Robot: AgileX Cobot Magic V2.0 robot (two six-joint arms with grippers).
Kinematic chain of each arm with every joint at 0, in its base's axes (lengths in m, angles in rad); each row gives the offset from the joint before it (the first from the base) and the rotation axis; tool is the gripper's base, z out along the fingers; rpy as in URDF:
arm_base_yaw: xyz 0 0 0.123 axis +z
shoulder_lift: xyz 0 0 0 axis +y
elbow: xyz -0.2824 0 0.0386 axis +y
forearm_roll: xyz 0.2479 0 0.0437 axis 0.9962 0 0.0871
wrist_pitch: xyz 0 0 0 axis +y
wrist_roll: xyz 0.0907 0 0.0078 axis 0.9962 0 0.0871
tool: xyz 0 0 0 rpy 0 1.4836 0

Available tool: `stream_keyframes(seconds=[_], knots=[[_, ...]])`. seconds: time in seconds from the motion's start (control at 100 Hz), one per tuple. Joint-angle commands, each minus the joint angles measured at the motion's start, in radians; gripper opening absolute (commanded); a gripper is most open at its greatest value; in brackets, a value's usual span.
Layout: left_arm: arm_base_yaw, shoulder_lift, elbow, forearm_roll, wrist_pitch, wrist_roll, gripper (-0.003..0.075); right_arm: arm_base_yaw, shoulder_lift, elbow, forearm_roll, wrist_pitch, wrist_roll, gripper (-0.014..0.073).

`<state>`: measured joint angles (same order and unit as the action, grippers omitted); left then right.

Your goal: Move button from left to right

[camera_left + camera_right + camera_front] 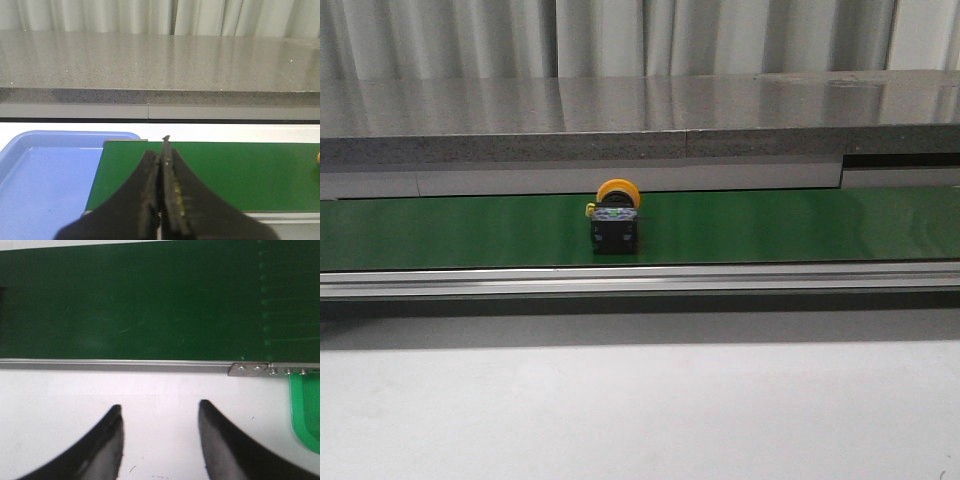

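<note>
The small push-button (615,217), a round yellow-orange head on a dark boxy body, lies on the long green conveyor belt (770,225), a little left of the middle of the belt as the front view shows it. Its head points toward the grey speckled stone ledge (620,120) behind the belt, and its dark body faces the silver aluminium rail (720,277) along the belt's near edge. Nothing touches it. In the left wrist view only a sliver of orange shows at the right edge of the picture.

The left gripper (163,145) hangs above the left end of the belt with its dark fingers pressed together, holding nothing. Just beside that end of the belt sits a shallow light-blue plastic tray (30,150); the part in view has nothing in it.

The right gripper (160,412) hovers over the white tabletop (60,390) just in front of the rail, its two black fingers spread apart with nothing between them. Beside the rail's bolted end plate, a corner of a green plastic container (305,415) shows; its contents cannot be seen.
</note>
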<state>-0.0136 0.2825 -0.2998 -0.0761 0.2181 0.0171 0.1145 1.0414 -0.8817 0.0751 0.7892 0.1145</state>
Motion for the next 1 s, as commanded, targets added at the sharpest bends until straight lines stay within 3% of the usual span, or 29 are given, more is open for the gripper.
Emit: stream_keyframes(seconds=[0.0, 0.06, 0.4, 0.61, 0.99], knots=[[-0.010, 0.007, -0.028, -0.009, -0.078, 0.002, -0.0020, -0.002, -0.009, -0.036, 0.009, -0.038, -0.004, 0.0554], [-0.010, 0.007, -0.028, -0.009, -0.078, 0.002, -0.0020, -0.002, -0.009, -0.036, 0.009, -0.046, -0.004, 0.0589], [-0.010, 0.007, -0.028, -0.009, -0.078, 0.002, -0.0020, -0.001, 0.011, -0.036, 0.029, -0.070, -0.008, 0.0581], [-0.010, 0.007, -0.028, -0.009, -0.078, 0.002, -0.0020, 0.002, 0.082, -0.036, 0.088, -0.104, -0.082, 0.0581], [-0.010, 0.007, -0.028, -0.009, -0.078, 0.002, -0.0020, 0.150, 0.255, -0.055, 0.099, -0.258, -0.103, 0.0581]])
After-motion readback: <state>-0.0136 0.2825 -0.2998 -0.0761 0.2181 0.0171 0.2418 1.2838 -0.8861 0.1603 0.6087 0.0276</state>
